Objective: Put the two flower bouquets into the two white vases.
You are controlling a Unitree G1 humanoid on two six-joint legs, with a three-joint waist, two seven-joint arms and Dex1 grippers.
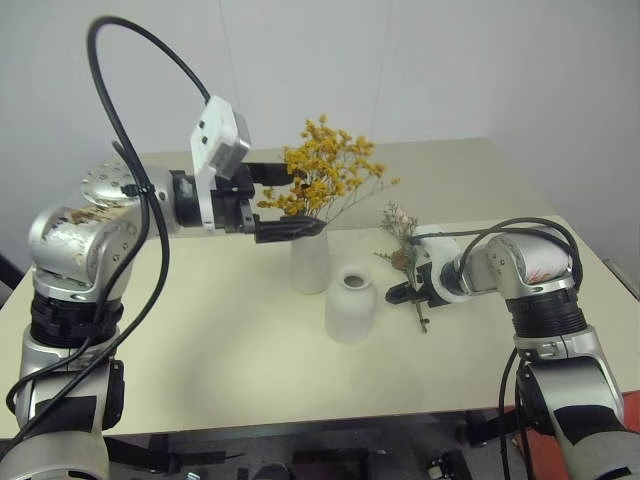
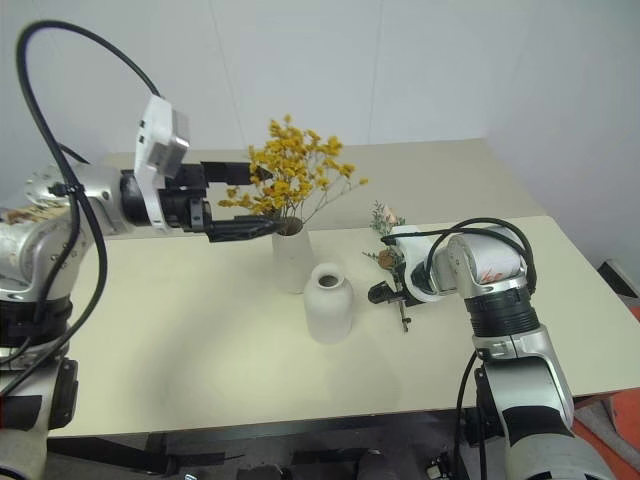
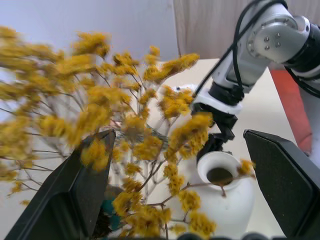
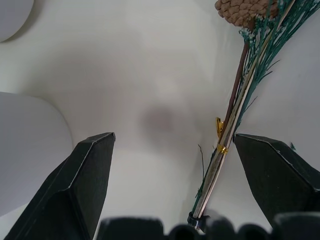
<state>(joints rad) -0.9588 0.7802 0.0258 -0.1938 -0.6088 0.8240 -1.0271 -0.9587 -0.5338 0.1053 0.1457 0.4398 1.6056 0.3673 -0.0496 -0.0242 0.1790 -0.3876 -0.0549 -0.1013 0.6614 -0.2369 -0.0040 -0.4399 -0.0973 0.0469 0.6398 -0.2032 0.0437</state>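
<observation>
Reaching for the small bunch [image 4: 235, 107] looked like the step in hand: the right gripper [image 4: 187, 165] hung with jaws spread, stems just inside one finger, needing a squeeze. Short vase [image 1: 351, 304] sat empty. Further off, the left gripper [image 1: 285, 200], jaws released, flanked the yellow bunch [image 1: 325, 178] standing in the tall vase [image 1: 310, 262].

Yellow bouquet [image 1: 325, 178]: bushy, tiny yellow-orange blossoms on thin brown stems, upright with stems down in the tall vase [image 1: 310, 261], a matte white tapered cylinder near mid-surface. Short vase [image 1: 351, 303]: white, rounder, narrow-necked, upright and empty, just beside the tall one on its nearer right. Small bouquet [image 1: 405, 250]: grey-green sprigs, brown cone, pinkish tuft, stems bound by a gold band, lying flat on the surface right of both vases.
</observation>
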